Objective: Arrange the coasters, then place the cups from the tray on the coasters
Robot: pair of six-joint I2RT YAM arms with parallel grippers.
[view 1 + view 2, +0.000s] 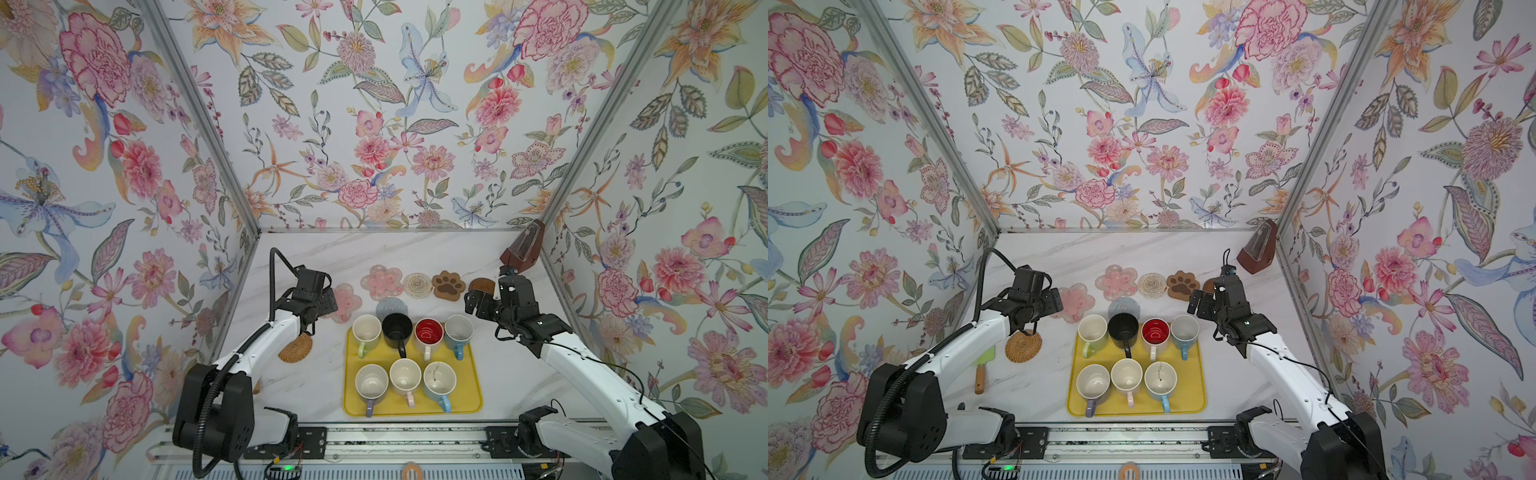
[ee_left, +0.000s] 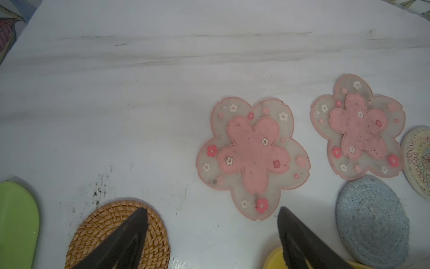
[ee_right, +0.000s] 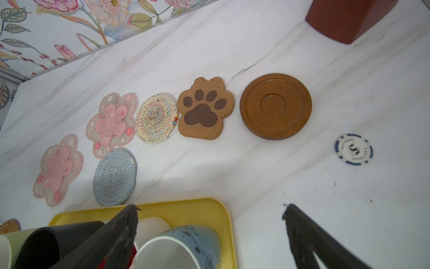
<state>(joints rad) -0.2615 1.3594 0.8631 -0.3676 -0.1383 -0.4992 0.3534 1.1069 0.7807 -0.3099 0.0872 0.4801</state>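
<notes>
Our left gripper [image 2: 211,209] hangs released over the marble table [image 2: 139,104], its jaws spread wide with nothing between them. One finger crosses above the tan rattan coaster [image 2: 111,223]; we cannot tell whether it touches. Just ahead of the fingertips lies a pink flower coaster [image 2: 253,160]. The second pink flower coaster [image 2: 358,128] is farther on, and the grey speckled coaster [image 2: 372,223] lies beside the other finger.

Our right gripper [image 3: 209,206] is also released, empty, and hovers over the far corner of the yellow tray [image 3: 186,207]. The light blue mug [image 3: 176,246] sits right beneath it. Ahead of its tips, the beige woven coaster [image 3: 156,117], paw-print coaster [image 3: 204,109] and dark wooden coaster [image 3: 275,106] lie in a row. A poker chip [image 3: 354,149] and the brown metronome [image 3: 344,18] are off to its outer side.

Between the two grippers and nearer our base, all the cups stand in the tray. With that blue mug are the light green mug [image 1: 366,330], black mug [image 1: 397,328], red-lined white mug [image 1: 429,332], lavender mug [image 1: 371,382], pink-handled cream mug [image 1: 405,378] and second blue mug [image 1: 439,380].
</notes>
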